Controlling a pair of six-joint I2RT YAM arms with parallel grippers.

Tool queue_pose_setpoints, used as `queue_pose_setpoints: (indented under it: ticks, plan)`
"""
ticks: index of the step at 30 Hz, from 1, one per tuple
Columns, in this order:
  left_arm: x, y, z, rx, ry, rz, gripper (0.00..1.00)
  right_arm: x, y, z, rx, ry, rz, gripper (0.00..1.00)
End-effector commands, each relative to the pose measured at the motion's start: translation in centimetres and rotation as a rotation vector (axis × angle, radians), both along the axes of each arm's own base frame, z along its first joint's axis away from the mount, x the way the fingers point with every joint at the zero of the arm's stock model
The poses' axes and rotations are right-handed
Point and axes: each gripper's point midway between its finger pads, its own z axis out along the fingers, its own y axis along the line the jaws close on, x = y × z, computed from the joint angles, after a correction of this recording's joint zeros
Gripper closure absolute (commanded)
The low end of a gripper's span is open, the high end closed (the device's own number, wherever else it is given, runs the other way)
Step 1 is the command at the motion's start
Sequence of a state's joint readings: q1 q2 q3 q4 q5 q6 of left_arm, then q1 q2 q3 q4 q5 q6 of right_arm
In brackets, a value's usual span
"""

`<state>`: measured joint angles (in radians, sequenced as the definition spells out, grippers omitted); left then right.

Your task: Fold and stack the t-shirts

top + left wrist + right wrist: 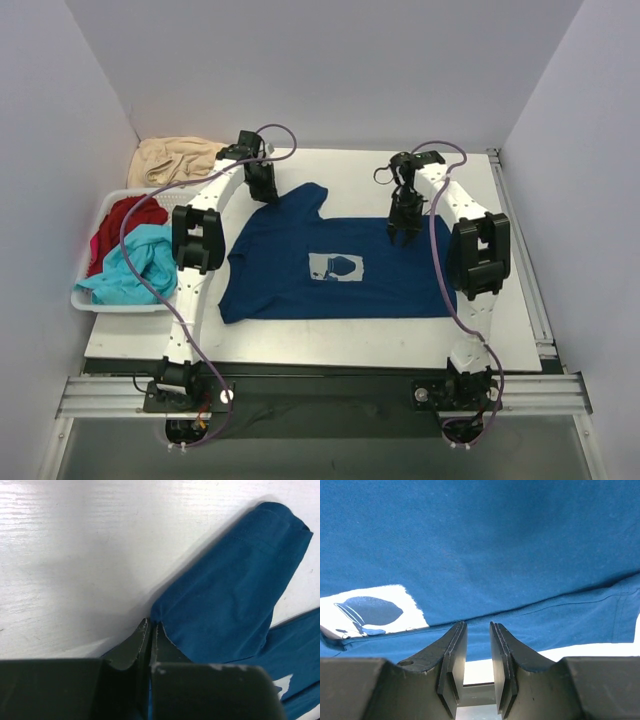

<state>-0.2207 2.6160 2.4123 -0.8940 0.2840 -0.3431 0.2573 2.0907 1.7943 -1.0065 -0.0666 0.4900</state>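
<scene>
Navy t-shirt (330, 265) gripped for folding

Lies flat, print up, mid table (500, 330). Left end effector (150, 630) pinches the far sleeve's edge, prob. to lift & fold it inward. Right end effector (477, 627) sits at shirt's far edge, fingers a slit apart; can't tell if cloth is caught.

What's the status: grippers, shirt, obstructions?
Left gripper shut on sleeve of navy blue cloth t-shirt. Right gripper slightly open at its far edge. Shirt spread flat. White plastic basket of red shirt and turquoise shirt off to left, clear.

Matt navy cloth t-shirt (290, 280) lies on a white, faintly grained, slightly glossy table (350, 180).
</scene>
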Motion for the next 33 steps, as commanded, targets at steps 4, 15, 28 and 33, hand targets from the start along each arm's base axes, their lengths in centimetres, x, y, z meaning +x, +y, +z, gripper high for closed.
queue_pose_setpoints:
  ticks: [4, 15, 28, 33]
  plan:
    - [-0.6, -0.5, 2.3, 0.003, -0.044, -0.049, 1.0, -1.4, 0.1, -0.2, -0.029, 0.062, 0.016, 0.74]
    - [0.7, -2.2, 7.9, 0.076, -0.28, -0.079, 1.0, -1.6, 0.1, -0.5, -0.034, 0.063, 0.024, 0.74]
    - [0.2, -1.0, 13.7, 0.136, -0.399, -0.036, 1.0, -1.1, -0.1, -0.5, -0.031, 0.048, 0.012, 0.74]
    - [-2.4, -1.4, 13.2, 0.178, -0.366, -0.116, 1.0, -0.9, -0.3, -0.4, -0.029, 0.042, 0.002, 0.74]
